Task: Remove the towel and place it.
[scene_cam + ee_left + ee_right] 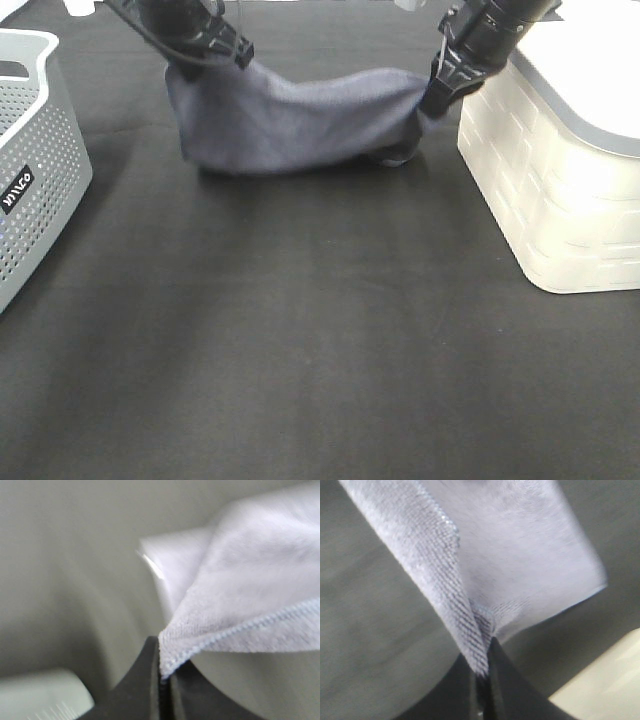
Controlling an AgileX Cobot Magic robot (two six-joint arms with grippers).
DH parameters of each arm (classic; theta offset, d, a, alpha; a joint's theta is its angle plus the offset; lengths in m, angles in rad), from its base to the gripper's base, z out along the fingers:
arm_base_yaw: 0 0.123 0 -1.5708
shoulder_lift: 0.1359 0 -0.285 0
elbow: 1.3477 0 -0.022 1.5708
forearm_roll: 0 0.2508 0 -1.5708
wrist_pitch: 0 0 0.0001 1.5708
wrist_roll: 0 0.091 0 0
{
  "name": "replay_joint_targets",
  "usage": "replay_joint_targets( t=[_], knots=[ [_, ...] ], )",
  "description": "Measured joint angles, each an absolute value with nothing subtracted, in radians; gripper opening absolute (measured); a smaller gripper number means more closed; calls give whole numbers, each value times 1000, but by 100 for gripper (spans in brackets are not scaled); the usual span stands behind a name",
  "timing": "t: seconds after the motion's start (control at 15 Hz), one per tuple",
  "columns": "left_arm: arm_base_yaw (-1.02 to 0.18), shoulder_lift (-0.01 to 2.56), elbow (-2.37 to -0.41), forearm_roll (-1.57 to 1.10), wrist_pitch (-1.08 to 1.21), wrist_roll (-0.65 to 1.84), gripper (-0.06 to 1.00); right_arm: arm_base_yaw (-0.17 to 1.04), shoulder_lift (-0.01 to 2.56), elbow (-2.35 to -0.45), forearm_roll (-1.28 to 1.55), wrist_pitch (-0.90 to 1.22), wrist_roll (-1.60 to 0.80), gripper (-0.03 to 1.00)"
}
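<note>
The towel [290, 120], a greyish-lavender cloth, hangs stretched between my two grippers above the black table at the back, sagging in the middle with its lower edge near the tabletop. My left gripper [238, 50] is shut on its left corner; the left wrist view shows the stitched hem of the towel [250, 595] pinched between the black fingers [145, 680]. My right gripper [438, 92] is shut on the right corner, and the right wrist view shows the towel [510, 555] clamped at the fingertips [507, 685].
A grey perforated basket [30, 150] stands at the left edge. A cream basket [560, 190] with a white lid stands at the right, close to my right gripper. Black cloth covers the table [320, 350] in front.
</note>
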State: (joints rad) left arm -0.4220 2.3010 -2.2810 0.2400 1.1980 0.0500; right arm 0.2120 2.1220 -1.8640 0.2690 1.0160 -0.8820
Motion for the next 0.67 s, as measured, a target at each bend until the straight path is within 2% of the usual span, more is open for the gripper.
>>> replay_joint_targets(
  t=[0.07,0.27,0.47,0.67],
  knots=[
    [-422,2301,-2277,197,1210,79,0,212,2122,-1864,294,1107,-864,0],
    [-422,2301,-2238,128,1210,99,0,212,2122,-1864,323,1204,-839,0],
    [-422,2273,-2063,109,1210,104,0,212,2122,-1854,332,1209,-769,0],
    [-422,2182,-1881,101,1216,112,0,235,2121,-1756,321,1209,-717,0]
  ],
)
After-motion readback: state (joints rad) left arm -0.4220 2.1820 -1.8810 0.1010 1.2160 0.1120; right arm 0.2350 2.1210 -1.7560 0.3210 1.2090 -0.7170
